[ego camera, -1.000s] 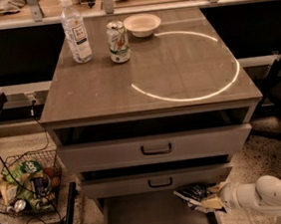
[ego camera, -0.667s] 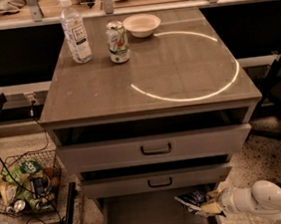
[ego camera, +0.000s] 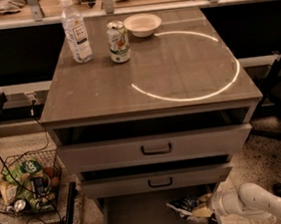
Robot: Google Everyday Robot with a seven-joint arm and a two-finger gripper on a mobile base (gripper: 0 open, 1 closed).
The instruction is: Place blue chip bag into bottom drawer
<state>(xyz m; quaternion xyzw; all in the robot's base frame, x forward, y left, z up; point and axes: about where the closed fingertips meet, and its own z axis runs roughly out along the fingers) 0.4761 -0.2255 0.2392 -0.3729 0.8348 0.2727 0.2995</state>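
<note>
Since a second ago the arm has slid toward 9 o'clock and a little lower, carrying the bag further in over the bottom drawer. The bag now sits over the drawer's 3 o'clock part, and I cannot tell whether it touches the tray floor. The gripper comes in from 4 o'clock and is at the bag's 3 o'clock edge, just inside the drawer's right wall. Directly above, at 12 o'clock, the middle drawer overhangs the tray, and the top drawer juts out above that. A wire basket of green packets stands on the floor at 9 o'clock. On the cabinet top, at the far end, are a can, a bottle and a bowl. The jaws are clenched on the bag's right edge, holding it
</note>
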